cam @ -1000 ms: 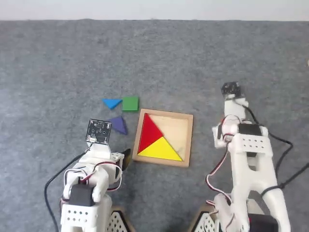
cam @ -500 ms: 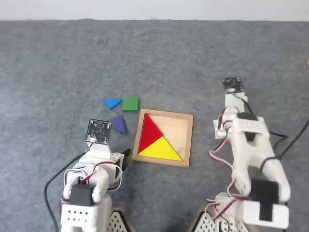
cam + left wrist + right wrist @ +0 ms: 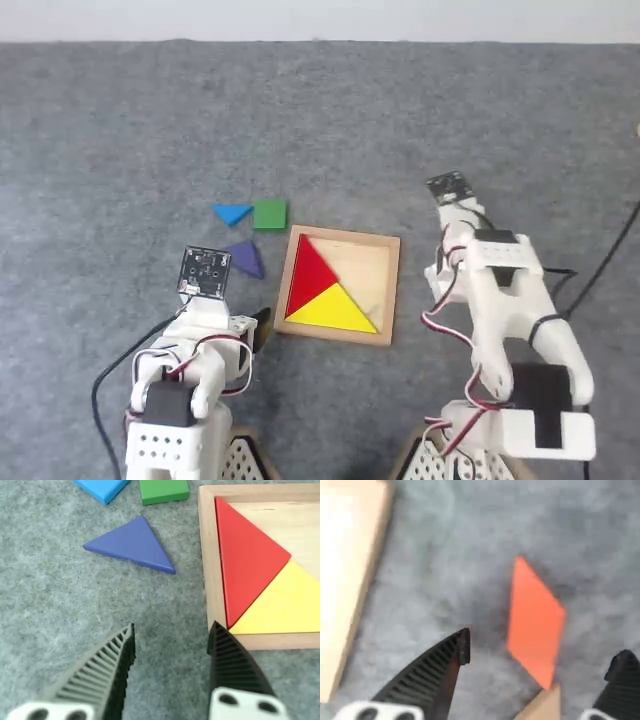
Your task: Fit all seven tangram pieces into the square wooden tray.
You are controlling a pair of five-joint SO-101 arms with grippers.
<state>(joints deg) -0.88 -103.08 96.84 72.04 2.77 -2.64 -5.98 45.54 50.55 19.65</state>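
Observation:
The square wooden tray lies mid-table, with a red triangle and a yellow triangle in its left half. Left of it on the cloth lie a purple triangle, a green square and a small blue triangle. My left gripper stands open just off the tray's near left corner, short of the purple triangle. My right gripper is open above an orange parallelogram that lies on the cloth beside the tray's edge. The right arm hides that piece from above.
Grey cloth covers the table, with open room behind the tray and at far left. A tan corner shows close to the parallelogram. The green square and blue triangle lie beyond the purple one.
The right arm has swung left toward the tray's right side. The left arm and all the pieces have stayed put.

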